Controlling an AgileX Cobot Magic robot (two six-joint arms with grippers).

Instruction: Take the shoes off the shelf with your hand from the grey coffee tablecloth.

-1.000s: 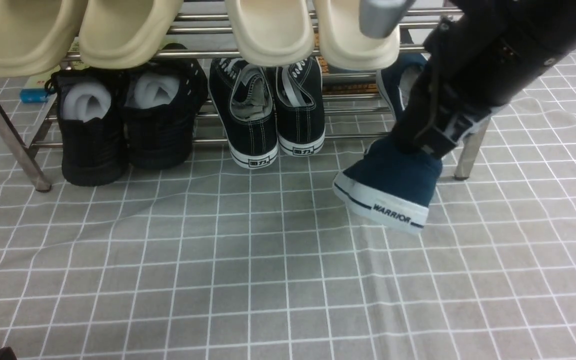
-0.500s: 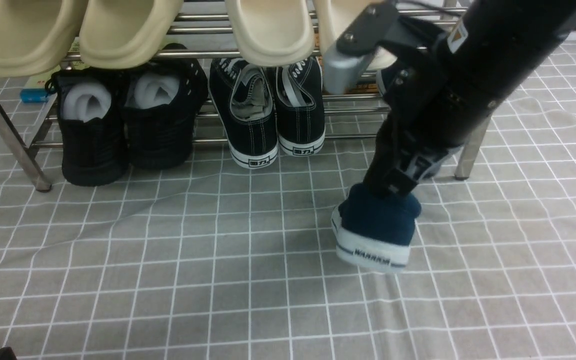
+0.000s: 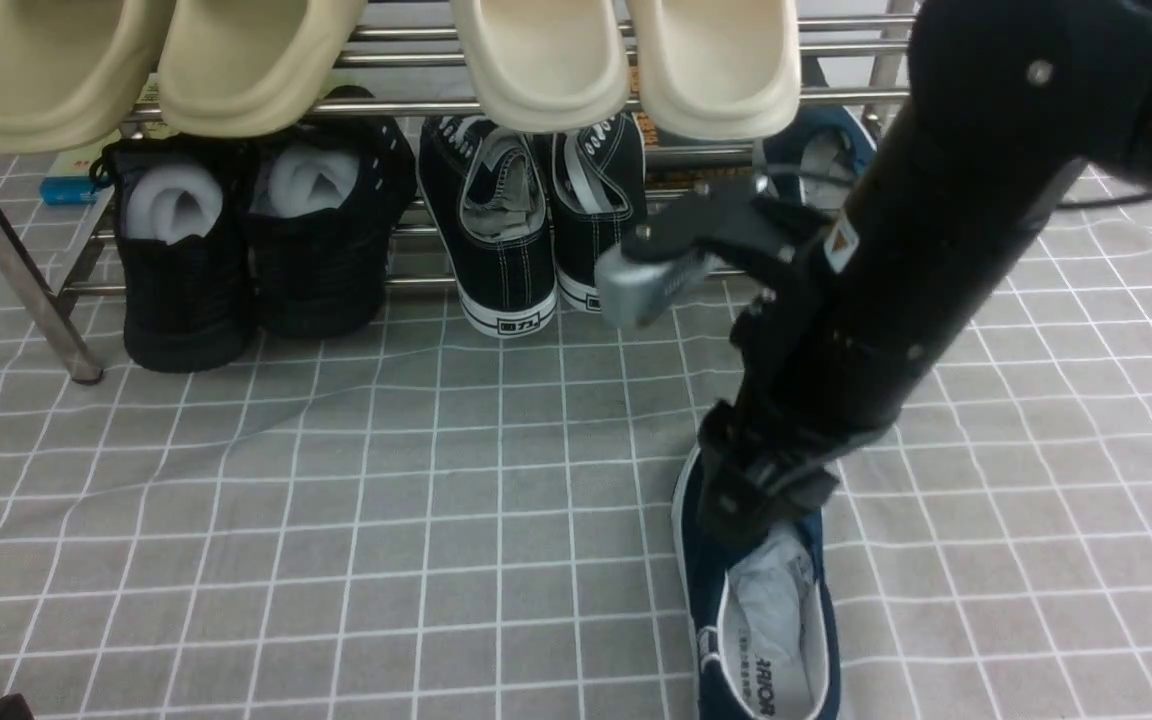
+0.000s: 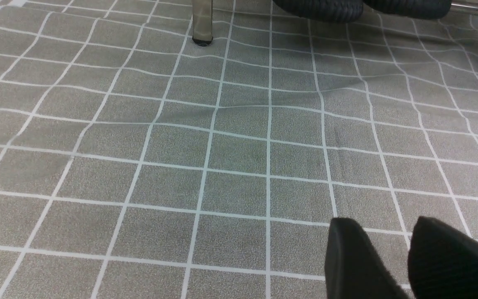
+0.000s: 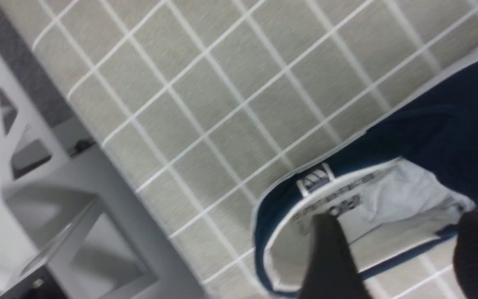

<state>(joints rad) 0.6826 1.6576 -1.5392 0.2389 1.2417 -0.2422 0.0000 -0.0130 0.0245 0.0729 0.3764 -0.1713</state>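
One navy shoe [image 3: 771, 640] lies sole-down on the grey coffee tablecloth [image 3: 336, 520], heel toward me, white paper stuffed in its toe. My right gripper [image 3: 751, 505] hangs over its opening. In the right wrist view this gripper [image 5: 401, 249] is open: both fingers are above the shoe [image 5: 442, 124]. The second navy shoe [image 3: 821, 150] still stands on the lower tier of the shelf [image 3: 416, 282], at its right end. My left gripper [image 4: 384, 224] hovers open over bare cloth [image 4: 181, 145], holding nothing.
Black lace-up sneakers [image 3: 546, 230] and black shoes with white stuffing [image 3: 246, 250] fill the lower tier. Beige slippers [image 3: 536, 60] overhang from the upper one. A shelf leg [image 4: 202, 25] stands ahead of my left gripper. A grey frame [image 5: 56, 187] lies beyond the cloth's edge.
My right arm carried the navy shoe from the shelf front toward me, turned it sole-down and set it on the cloth. Its jaws were shut on the shoe and have spread apart.
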